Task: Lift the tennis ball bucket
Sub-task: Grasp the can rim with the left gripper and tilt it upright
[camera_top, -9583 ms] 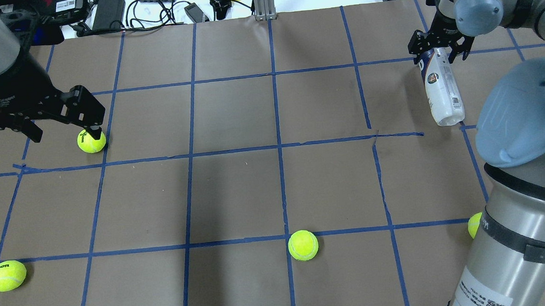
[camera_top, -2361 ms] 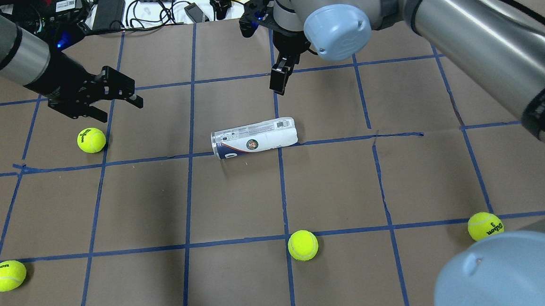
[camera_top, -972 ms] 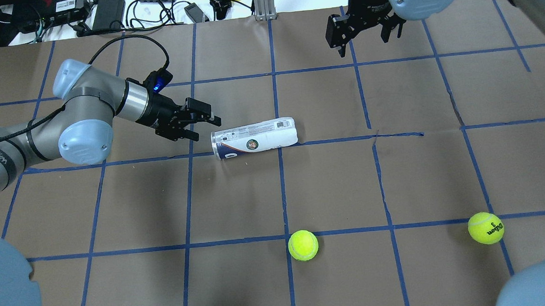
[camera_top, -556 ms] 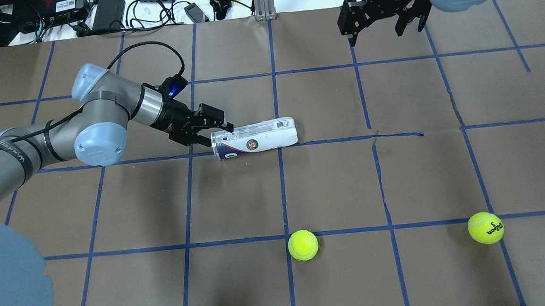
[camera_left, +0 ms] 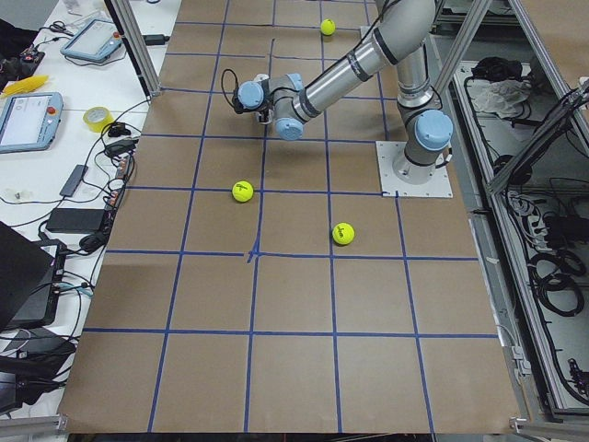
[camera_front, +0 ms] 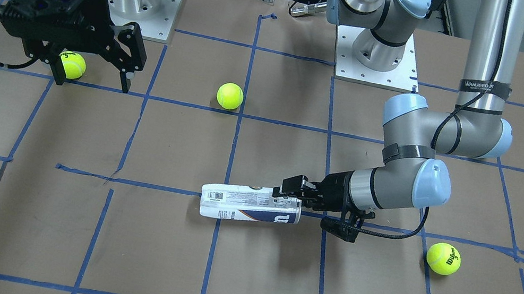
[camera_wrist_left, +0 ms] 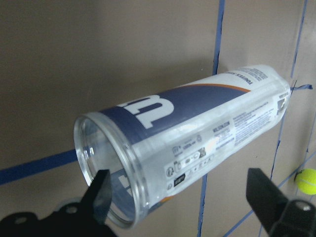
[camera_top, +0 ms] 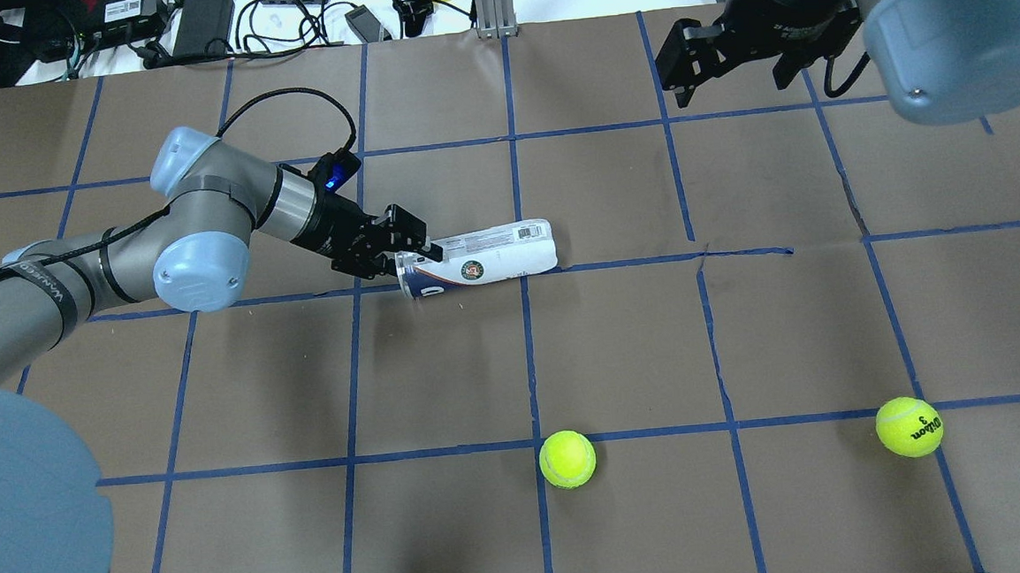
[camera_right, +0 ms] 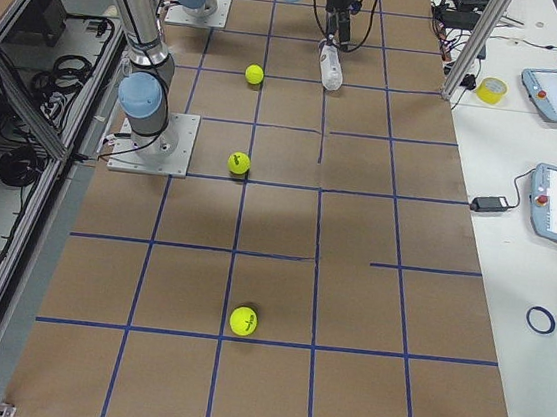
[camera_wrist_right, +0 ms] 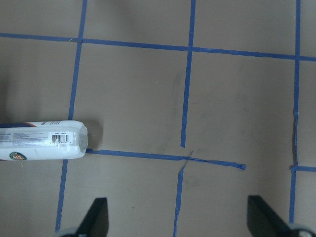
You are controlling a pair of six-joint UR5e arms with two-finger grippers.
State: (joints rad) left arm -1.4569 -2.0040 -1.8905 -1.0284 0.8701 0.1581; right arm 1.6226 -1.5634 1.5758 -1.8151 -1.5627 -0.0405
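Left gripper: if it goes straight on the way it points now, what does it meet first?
The tennis ball bucket, at its open end, just before the open left gripper; whether they touch is unclear.

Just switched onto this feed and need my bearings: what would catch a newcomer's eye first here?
The tennis ball bucket lies on its side near the middle of the table, with the left pincer open around its open end. The right pincer hangs high above the table, open and empty. Yellow tennis balls lie scattered across the blue-taped grid.
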